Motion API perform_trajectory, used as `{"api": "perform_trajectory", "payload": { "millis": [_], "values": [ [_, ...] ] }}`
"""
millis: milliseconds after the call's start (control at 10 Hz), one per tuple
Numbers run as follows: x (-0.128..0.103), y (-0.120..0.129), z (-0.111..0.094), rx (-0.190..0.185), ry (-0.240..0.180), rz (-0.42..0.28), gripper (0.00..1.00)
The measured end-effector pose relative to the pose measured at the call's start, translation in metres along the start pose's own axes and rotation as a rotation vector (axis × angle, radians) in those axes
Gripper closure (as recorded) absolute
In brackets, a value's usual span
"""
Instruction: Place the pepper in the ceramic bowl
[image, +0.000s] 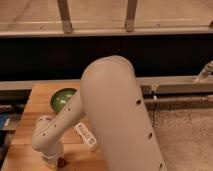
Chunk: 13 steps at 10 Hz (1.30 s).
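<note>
The white arm (112, 115) is folding down from its bulky elbow to the front left of the wooden table (42, 97), its gripper (56, 159) pointing straight down. Whether the jaws are open or closed, I cannot tell. The pepper (62, 162) is lying just beside them; the ceramic bowl (61, 98) is sitting farther back.
</note>
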Motion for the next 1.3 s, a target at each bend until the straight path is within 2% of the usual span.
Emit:
{"api": "perform_trajectory", "payload": {
  "millis": [200,300,500,700,900,1100,1300],
  "values": [
    [-0.001,0.003,-0.001,0.005,-0.001,0.001,0.92],
    [0.000,0.001,-0.003,0.011,0.000,0.006,0.99],
    [-0.001,0.000,-0.007,0.017,-0.007,0.004,1.00],
    [0.000,-0.008,-0.013,0.022,-0.036,0.017,1.00],
    [0.002,-0.035,-0.034,0.045,-0.090,0.028,1.00],
    [0.004,-0.062,-0.056,0.070,-0.120,0.036,1.00],
    [0.001,-0.091,-0.083,0.111,-0.138,0.040,1.00]
  ]
}}
